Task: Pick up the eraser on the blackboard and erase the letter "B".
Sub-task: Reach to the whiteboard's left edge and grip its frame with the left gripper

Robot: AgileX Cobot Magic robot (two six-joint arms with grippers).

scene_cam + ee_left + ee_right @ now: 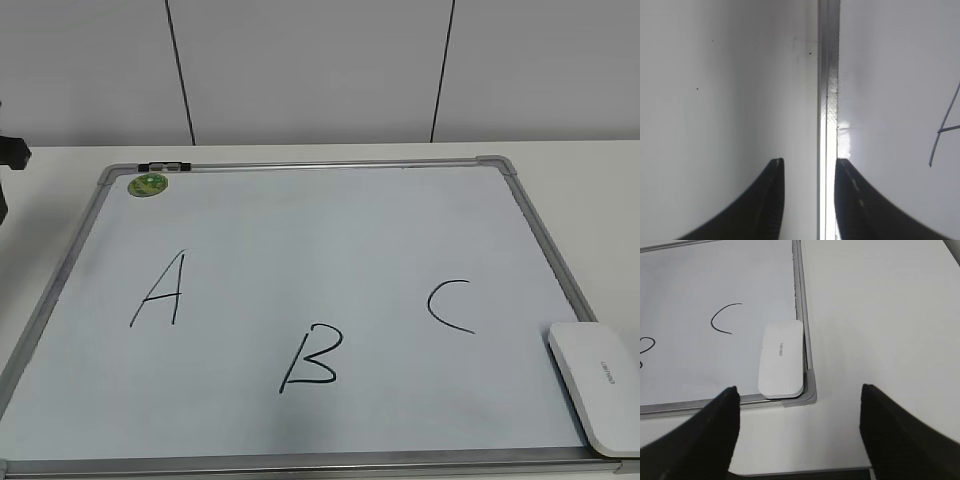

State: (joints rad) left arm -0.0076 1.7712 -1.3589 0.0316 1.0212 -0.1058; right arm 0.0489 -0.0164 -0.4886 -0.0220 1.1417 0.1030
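Note:
The blackboard (300, 230) is a white board with a silver frame, lying flat on the table. Black letters A (160, 290), B (310, 358) and C (450, 305) are drawn on it. The white eraser (597, 385) lies on the board's near right corner, over the frame; it also shows in the right wrist view (781, 359). My right gripper (799, 395) is open and empty, above the table just in front of that corner. My left gripper (809, 162) is open and empty over the board's left frame (828, 100). Neither gripper shows in the exterior view.
A small round green magnet (148, 184) and a black-and-silver clip (165, 166) sit at the board's far left corner. A white wall with dark seams stands behind the table. Part of a dark arm (10, 160) shows at the left edge.

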